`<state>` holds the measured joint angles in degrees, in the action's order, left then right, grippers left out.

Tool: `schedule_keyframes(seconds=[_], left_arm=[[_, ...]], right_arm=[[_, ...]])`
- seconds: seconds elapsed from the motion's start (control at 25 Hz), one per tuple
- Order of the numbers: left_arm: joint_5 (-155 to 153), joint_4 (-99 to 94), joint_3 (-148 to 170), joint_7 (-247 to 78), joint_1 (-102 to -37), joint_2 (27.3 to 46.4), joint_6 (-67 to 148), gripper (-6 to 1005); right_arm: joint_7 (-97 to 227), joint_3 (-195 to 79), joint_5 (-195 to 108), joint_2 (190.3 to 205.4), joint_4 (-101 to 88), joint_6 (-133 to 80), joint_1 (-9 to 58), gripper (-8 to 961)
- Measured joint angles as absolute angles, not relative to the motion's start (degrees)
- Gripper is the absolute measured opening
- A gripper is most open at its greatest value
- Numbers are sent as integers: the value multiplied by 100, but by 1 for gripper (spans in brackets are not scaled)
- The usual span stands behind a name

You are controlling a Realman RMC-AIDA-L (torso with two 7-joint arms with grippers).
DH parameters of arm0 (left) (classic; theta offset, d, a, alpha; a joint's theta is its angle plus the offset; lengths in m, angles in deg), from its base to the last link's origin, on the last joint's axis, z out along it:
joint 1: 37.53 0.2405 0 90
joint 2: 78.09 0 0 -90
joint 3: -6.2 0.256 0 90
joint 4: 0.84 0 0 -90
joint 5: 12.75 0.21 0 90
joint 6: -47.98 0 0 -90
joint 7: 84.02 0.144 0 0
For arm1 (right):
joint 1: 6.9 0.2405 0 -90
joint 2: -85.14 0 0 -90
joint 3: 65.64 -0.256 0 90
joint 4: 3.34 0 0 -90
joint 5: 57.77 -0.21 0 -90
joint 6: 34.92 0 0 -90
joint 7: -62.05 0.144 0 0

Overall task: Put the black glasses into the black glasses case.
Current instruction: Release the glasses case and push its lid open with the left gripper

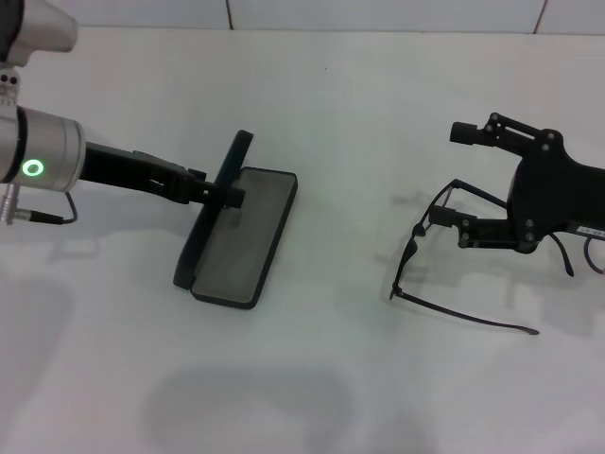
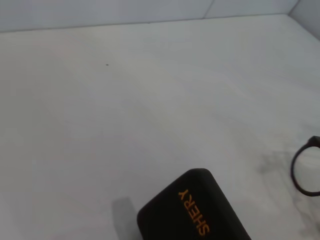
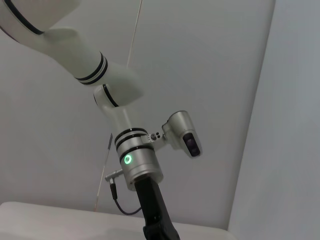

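Observation:
The black glasses case [image 1: 241, 236] lies open at the table's middle left, grey lining up, its lid [image 1: 219, 203] standing upright. My left gripper [image 1: 225, 195] is shut on that lid. The left wrist view shows the case's outside [image 2: 192, 212] with orange lettering. The black glasses [image 1: 416, 251] sit at the right, temples unfolded toward the right; one lens [image 2: 306, 170] shows in the left wrist view. My right gripper [image 1: 460, 182] is open high above the glasses. Both its fingers are well clear of the frame.
The white table [image 1: 359, 378] ends at a tiled wall at the back. The stretch between case and glasses is bare. The right wrist view looks across at my left arm [image 3: 135, 165] against a pale wall.

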<state>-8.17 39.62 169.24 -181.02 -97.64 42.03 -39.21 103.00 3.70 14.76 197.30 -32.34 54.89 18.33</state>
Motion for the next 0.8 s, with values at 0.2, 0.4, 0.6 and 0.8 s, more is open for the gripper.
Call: schedule_keyframes(seconds=[0.2, 0.4, 0.6, 0.8], left_arm=[[-804, 3849, 16924, -18085, -9771, 4193, -3725, 829], [-800, 3846, 16924, -18069, -9786, 4179, -3715, 750], [-800, 3845, 16923, -18094, -9791, 4161, -3714, 647], [-800, 3845, 16923, -18181, -9779, 4127, -3761, 561]], right_arm=[[10297, 370, 1476, 19720, -3234, 5490, 1847, 863], [10294, 370, 1475, 19720, -3234, 5491, 1862, 863], [10290, 370, 1473, 19720, -3234, 5491, 1868, 863], [10236, 370, 1473, 19726, -3233, 5491, 1861, 862]])
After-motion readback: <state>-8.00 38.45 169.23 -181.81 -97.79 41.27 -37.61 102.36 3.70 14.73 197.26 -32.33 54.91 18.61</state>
